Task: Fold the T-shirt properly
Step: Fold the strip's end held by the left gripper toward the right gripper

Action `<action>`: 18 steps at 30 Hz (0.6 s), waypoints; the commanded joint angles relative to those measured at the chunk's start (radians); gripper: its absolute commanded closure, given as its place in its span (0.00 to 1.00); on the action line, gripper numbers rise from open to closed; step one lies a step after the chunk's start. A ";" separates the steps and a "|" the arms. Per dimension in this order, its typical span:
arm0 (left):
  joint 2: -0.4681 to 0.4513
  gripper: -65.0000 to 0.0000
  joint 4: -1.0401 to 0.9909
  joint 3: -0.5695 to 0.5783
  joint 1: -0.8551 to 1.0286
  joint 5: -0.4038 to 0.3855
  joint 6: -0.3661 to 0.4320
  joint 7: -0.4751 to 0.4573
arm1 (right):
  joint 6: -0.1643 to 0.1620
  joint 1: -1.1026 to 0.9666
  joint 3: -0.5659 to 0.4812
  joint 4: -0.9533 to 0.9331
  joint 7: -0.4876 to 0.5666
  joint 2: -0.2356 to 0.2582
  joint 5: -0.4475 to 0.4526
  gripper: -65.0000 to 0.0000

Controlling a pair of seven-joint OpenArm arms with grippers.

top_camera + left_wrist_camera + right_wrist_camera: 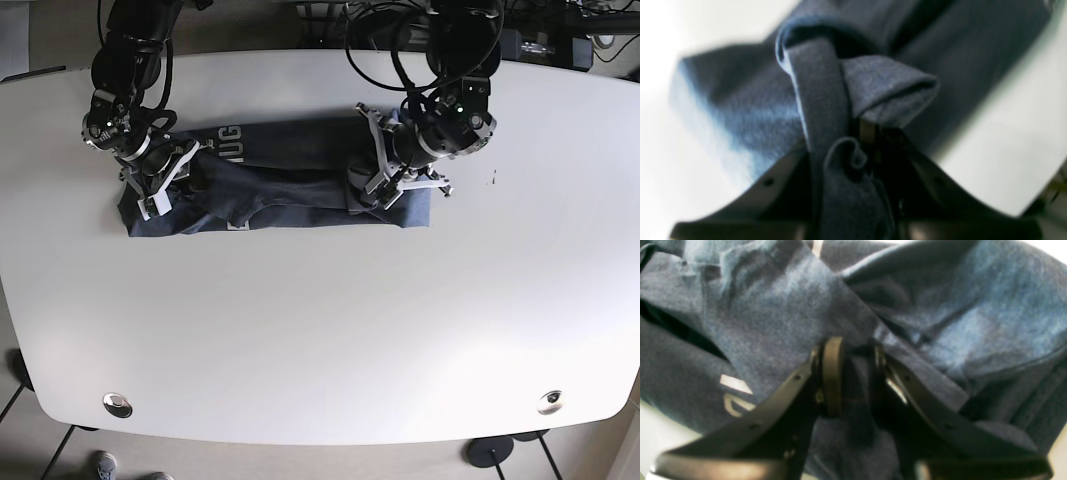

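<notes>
A dark blue T-shirt (280, 185) with pale lettering lies as a long folded band across the far part of the white table (320, 330). My left gripper (870, 133) is shut on a bunched fold of the T-shirt (887, 86) at the band's right end; in the base view this gripper (372, 180) is raised above the table. My right gripper (855, 373) is shut on a pinch of the T-shirt (773, 316) at the band's left end, where it shows in the base view (185, 165).
Both arms reach in from the table's far edge. Cables (400, 50) hang behind the left arm. Two round fittings (118, 403) sit near the table's front corners. Dark equipment (545, 45) stands beyond the far right edge.
</notes>
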 commanded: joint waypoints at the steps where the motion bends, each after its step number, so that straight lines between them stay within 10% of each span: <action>1: 0.045 1.00 -0.030 0.001 -0.034 0.006 -0.001 -0.011 | 0.002 0.013 0.002 0.016 0.011 0.009 0.007 0.81; 12: 0.103 1.00 0.038 0.004 -0.056 -0.002 -0.001 -0.011 | 0.002 0.013 0.002 0.016 0.011 0.009 0.007 0.81; 18: 0.103 1.00 0.096 0.004 -0.083 -0.131 -0.001 -0.011 | 0.002 0.013 0.002 0.016 0.011 0.009 0.007 0.81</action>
